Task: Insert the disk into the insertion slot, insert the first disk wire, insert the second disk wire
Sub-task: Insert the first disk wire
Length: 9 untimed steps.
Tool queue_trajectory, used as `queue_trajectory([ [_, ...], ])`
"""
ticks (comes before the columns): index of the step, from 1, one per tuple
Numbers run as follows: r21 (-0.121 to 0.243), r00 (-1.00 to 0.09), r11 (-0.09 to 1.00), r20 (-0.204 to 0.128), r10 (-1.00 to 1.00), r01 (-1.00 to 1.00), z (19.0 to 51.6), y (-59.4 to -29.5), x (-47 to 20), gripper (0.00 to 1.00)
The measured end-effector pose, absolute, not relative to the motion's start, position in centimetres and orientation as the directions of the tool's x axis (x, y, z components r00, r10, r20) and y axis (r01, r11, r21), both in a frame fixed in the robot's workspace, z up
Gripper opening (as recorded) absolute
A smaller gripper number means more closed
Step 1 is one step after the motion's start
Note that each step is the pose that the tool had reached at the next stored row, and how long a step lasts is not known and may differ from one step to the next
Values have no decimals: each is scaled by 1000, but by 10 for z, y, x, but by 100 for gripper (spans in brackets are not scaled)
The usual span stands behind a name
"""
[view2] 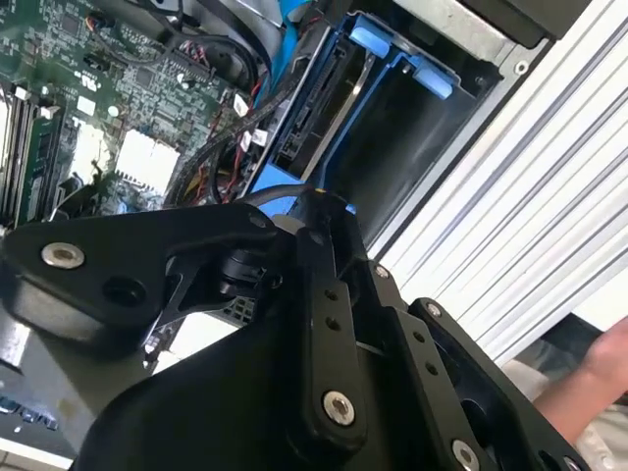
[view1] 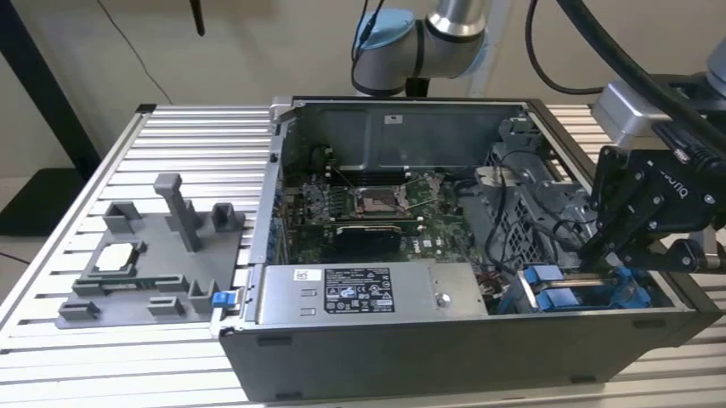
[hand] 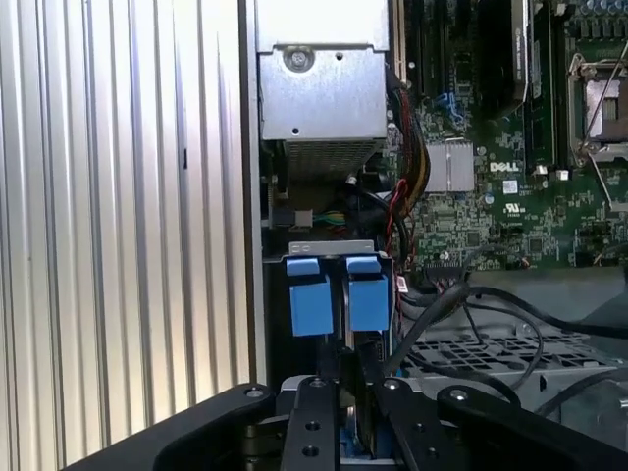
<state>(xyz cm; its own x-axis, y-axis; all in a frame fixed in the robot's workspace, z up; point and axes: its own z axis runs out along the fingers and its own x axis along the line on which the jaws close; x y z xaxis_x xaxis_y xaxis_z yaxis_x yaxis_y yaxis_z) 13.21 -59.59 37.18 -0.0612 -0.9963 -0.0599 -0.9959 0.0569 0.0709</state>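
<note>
Silver arm (view1: 456, 21), blue joint cap (view1: 380, 32), black gripper (view1: 635, 251) with silver screws (view2: 339, 407)

A table (view1: 182, 153) of ribbed aluminium slats carries two things. An open computer case (view1: 454, 353) lies on its side toward the exterior view's right, and a grey plastic fixture (view1: 125, 289) with upright posts sits just beside it on the exterior view's left.

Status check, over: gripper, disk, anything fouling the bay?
Gripper low over the insertion slot. Disk, in blue carrier, edge-on inside the slot; depth unclear. Black cables bunch close beside the slot.
</note>
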Motion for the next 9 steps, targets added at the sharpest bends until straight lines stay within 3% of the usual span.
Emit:
queue_trajectory([
  [4, 63, -61, 57, -60, -996, -996, 371, -596, 132, 0],
  [9, 26, -58, 57, -63, -996, -998, 369, -596, 132, 0],
])
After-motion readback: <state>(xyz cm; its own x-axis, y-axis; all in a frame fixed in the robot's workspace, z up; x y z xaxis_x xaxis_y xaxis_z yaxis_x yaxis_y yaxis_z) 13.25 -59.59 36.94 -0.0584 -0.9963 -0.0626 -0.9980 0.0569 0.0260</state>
